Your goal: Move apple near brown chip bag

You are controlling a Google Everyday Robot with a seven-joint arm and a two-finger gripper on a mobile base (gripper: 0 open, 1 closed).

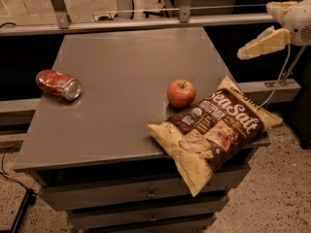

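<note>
The apple [181,92], small and red with a short stem, stands on the grey table [121,72] right of centre. It sits just beside the top left edge of the brown chip bag [214,127], which lies flat at the table's front right corner and hangs over the edge. My gripper [256,31] is raised off the table's right side at the upper right of the camera view, well away from the apple. It is open and empty, with one pale finger [262,42] pointing left and down.
A crushed red soda can [58,84] lies on its side near the table's left edge. A metal rail [146,23] runs behind the table. Drawers [150,194] sit under the tabletop, and a thin cable [279,79] hangs below my arm.
</note>
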